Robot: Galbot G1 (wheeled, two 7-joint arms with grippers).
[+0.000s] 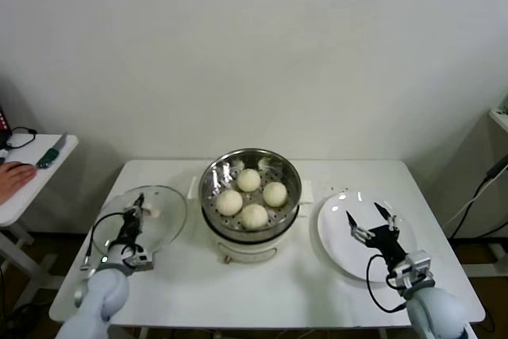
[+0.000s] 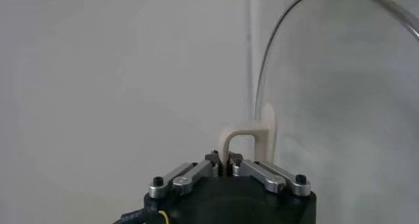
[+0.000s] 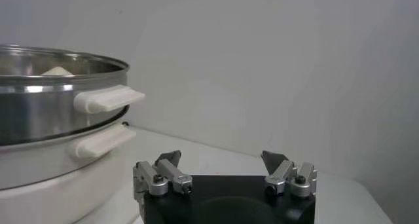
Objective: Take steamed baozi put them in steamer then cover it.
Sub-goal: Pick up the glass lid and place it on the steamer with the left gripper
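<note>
Four smooth round baozi sit in shiny steel steamer. Left of it: left gripper clamped on clear glass cover's cream bar handle. Right of it: right gripper, jaws apart, above flat white plate.

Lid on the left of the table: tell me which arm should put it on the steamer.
Left. The left gripper is already shut on the cover by its handle, beside the steamer. The right gripper hangs open over the white plate.

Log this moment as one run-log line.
baozi: four in steamer | left gripper: shut on cover handle | right gripper: open over plate | cover: off steamer
</note>
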